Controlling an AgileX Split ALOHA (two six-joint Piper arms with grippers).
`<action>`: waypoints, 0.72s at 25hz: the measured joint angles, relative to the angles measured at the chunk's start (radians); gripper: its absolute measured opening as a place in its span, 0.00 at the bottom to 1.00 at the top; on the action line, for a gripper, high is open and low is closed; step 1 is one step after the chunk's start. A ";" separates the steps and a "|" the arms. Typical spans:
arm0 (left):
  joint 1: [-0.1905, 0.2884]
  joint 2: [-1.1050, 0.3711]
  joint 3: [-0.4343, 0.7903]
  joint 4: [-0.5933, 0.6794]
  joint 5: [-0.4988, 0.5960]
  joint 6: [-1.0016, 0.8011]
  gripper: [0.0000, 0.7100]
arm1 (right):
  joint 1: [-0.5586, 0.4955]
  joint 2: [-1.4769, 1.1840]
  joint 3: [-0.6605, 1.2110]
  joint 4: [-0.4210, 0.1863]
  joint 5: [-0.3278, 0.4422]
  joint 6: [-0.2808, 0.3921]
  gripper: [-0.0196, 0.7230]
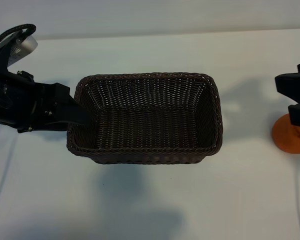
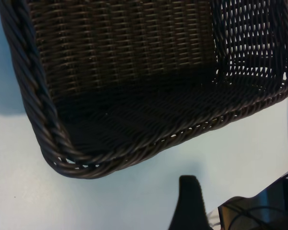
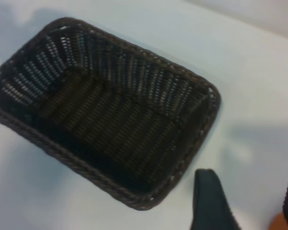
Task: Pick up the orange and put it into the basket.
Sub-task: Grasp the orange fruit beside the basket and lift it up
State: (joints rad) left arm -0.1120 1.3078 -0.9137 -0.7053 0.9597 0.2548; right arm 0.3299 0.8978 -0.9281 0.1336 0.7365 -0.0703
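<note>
The dark brown wicker basket [image 1: 210, 95] stands empty in the middle of the white table; the left wrist view [image 2: 43, 115] and the right wrist view [image 3: 192, 81] show it too. The orange [image 1: 288, 136] rests on the table at the far right edge. Only a sliver of the orange [image 3: 278, 223] shows in the right wrist view. My right gripper [image 1: 296, 100] hovers over it, open, with bare table between its fingers [image 3: 209, 201] and one finger overlapping the fruit's top. My left gripper [image 1: 76, 113] is open at the basket's left rim. One left finger [image 2: 188, 201] shows, apart from the weave.
The left arm's black body and cables [image 1: 15, 90] fill the table's far left. White tabletop [image 1: 150, 200] stretches in front of the basket, and more of it lies between the basket and the orange.
</note>
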 joint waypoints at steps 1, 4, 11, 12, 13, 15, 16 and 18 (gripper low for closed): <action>0.000 0.000 0.000 0.000 0.000 0.000 0.80 | 0.000 0.000 0.000 -0.016 0.000 0.007 0.54; 0.000 0.000 0.000 0.000 0.000 0.005 0.80 | 0.000 0.000 0.000 -0.052 0.000 0.029 0.54; 0.000 0.000 -0.001 0.000 0.000 0.045 0.80 | 0.000 0.000 0.000 -0.062 0.007 0.047 0.54; 0.000 0.000 -0.001 0.000 0.000 0.049 0.80 | 0.000 0.000 0.000 -0.064 0.011 0.047 0.54; 0.000 0.000 -0.001 0.000 0.000 0.051 0.80 | 0.000 0.000 0.000 -0.068 0.012 0.048 0.54; 0.000 0.000 -0.001 0.000 -0.002 0.053 0.80 | 0.000 0.000 0.000 -0.094 0.012 0.058 0.54; 0.000 0.000 -0.001 0.000 -0.005 0.053 0.80 | 0.000 0.000 0.000 -0.107 0.012 0.070 0.55; 0.000 0.000 -0.001 0.000 -0.014 0.053 0.80 | 0.000 0.004 0.000 -0.147 0.012 0.093 0.56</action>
State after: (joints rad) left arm -0.1120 1.3078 -0.9147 -0.7053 0.9462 0.3079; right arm 0.3299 0.9020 -0.9281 -0.0139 0.7486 0.0231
